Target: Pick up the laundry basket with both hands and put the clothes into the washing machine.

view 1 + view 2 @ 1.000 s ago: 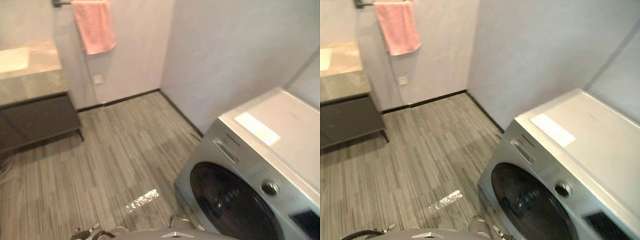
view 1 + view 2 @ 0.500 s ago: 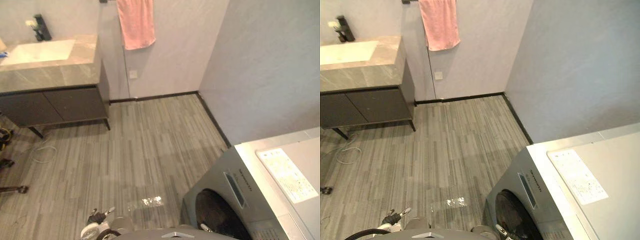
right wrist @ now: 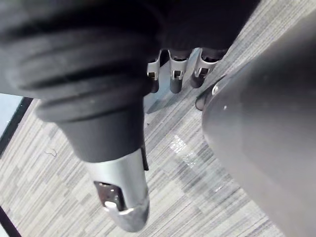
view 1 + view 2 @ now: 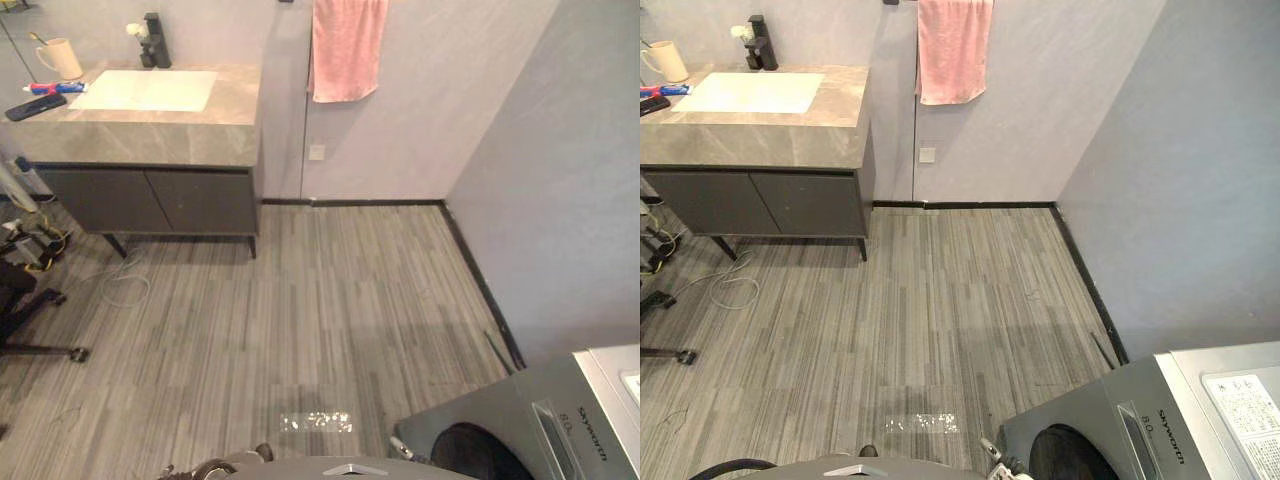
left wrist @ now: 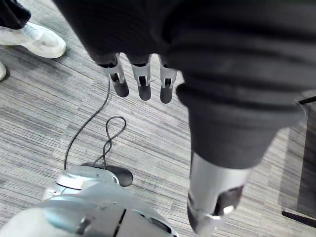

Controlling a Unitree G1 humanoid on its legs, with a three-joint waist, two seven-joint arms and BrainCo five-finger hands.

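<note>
Both hands, left hand (image 5: 148, 74) and right hand (image 3: 173, 74), hang with fingers straight, holding nothing; silver front-loading washing machine (image 4: 1160, 420) stands at lower right, stage unclear.

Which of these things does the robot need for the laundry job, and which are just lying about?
For the job:
washing machine, at lower right
left hand, fingers relaxed, holding nothing
right hand, fingers relaxed, holding nothing

Just lying about:
pink towel on the wall
sink counter
cup
white cord on the floor
</note>
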